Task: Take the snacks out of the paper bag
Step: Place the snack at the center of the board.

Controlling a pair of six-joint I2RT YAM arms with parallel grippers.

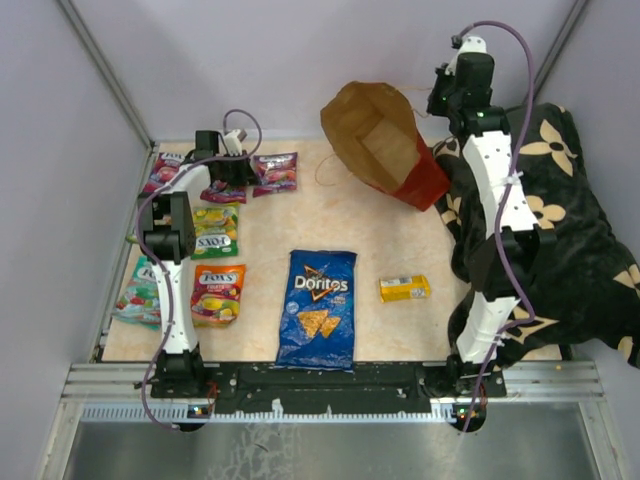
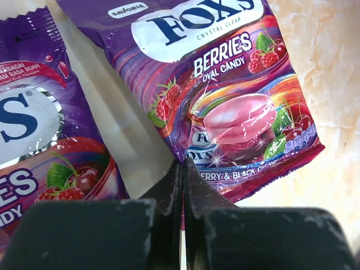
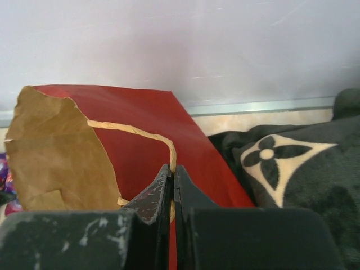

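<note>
Beside the paper bag (image 1: 375, 140), snacks (image 1: 318, 308) lie.

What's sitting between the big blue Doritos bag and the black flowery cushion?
A small yellow box lies there, touching neither; the top view shows it.

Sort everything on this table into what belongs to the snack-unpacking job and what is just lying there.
Belongs to the job:
- paper bag
- Doritos bag
- yellow box
- purple Fox's packets
- green Fox's packet
- orange Fox's packet
- teal Fox's packet

Just lying about:
- black flowered cushion
</note>
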